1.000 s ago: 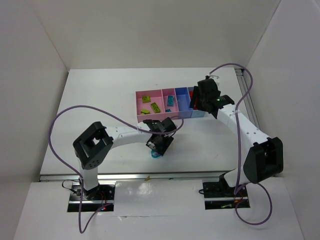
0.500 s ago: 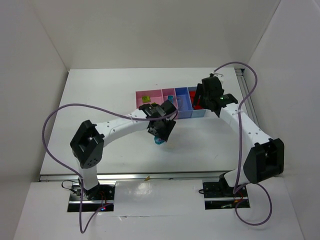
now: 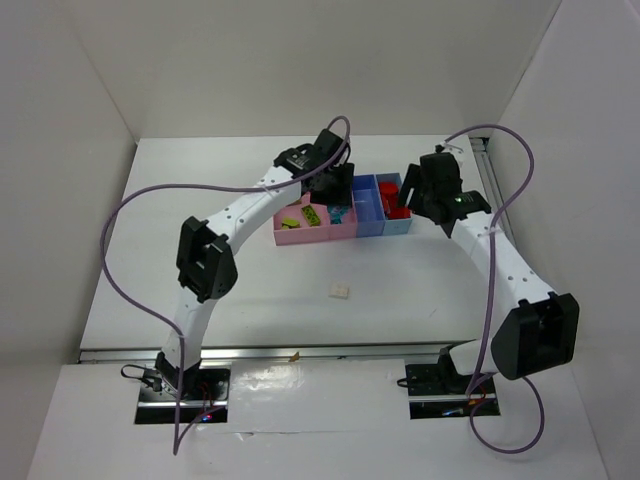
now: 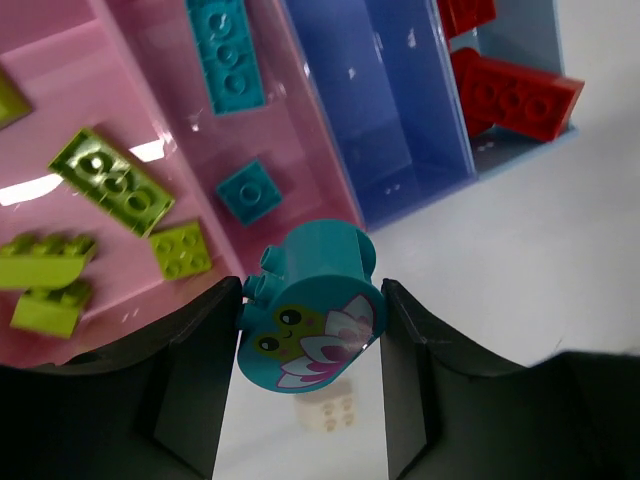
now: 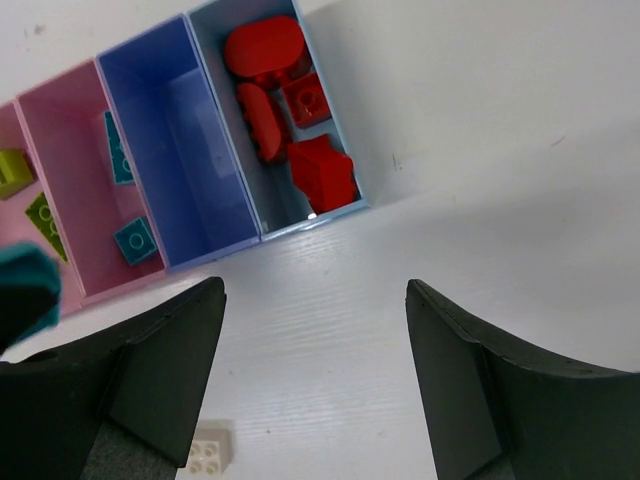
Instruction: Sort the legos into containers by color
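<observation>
My left gripper [image 4: 312, 290] is shut on a teal-blue lego with a pink flower print [image 4: 310, 320] and holds it above the front wall of the narrow pink container [image 4: 300, 130], which has two teal legos [image 4: 228, 65] in it. In the top view the left gripper [image 3: 338, 198] hangs over the pink containers. The wide pink container [image 4: 60, 80] holds yellow-green legos [image 4: 110, 180]. The blue container [image 4: 390, 110] is empty. The light blue container [image 5: 325, 110] holds red legos [image 5: 290, 110]. A cream-white lego [image 3: 341, 291] lies on the table. My right gripper [image 5: 315, 380] is open and empty beside the light blue container.
The four containers stand side by side in a row at the table's middle back [image 3: 285, 237]. White walls enclose the table on the left, back and right. Purple cables loop over both arms.
My left gripper has lifted the teal lego from the table's front middle and carried it back over the pink containers. The cream-white lego now shows. My right gripper shifted slightly right.
</observation>
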You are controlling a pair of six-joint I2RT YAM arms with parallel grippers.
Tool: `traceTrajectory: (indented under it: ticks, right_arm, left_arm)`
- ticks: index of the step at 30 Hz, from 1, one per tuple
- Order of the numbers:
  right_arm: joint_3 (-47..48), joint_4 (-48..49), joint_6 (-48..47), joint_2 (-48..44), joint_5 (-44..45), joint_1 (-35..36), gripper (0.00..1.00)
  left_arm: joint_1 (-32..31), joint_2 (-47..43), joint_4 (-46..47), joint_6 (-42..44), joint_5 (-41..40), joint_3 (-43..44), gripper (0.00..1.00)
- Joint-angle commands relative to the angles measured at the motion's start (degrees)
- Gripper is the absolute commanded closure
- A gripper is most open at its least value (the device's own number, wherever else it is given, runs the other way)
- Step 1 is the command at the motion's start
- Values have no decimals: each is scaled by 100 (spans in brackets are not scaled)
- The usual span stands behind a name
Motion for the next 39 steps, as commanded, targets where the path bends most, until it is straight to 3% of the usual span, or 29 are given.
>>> traceTrajectory:
  ticks: [1,7,8,9,10,12,15,18,26,32,39]
  right_arm:
    - [-149,-196,-14,-121,-144,96,20]
    - [-281,-354,100,-225,-267,219,20]
    - [-334,-354,100,-226,-267,219,20]
    - [-334,-415,100,-226,-267,219,20]
    - [-334,-416,100,-226,-267,219,20]
    - [-474,-416,47,-278,-372,272,20]
    - [-964,-197,-101,-436,-661,394,20]
    - [-1632,496,-295,-744,-1170,902,21]
    - [-2276,1131,-682,-254,-839,2967,21]
    - [-1820,964,-929,949,-777,3558,24]
    - [-1460,859,-1008,1794,-119,3691,24]
  left_arm:
    - [183,521,101,-176,390,723,77]
    - [367,1234,524,-352,539,1119,74]
    - [368,1304,524,-422,618,1189,70]
    - [429,1375,524,-422,619,1251,51]
    - [429,1375,524,-422,619,1252,51]
    - [429,1375,524,-422,619,1252,26]
    - [429,1253,716,-177,847,1181,28]
    - [429,946,717,-27,847,1121,14]
    - [429,-151,656,332,638,691,12]
    - [1052,-1084,656,395,688,-39,12]
    - [1352,-1665,656,448,689,-663,12]
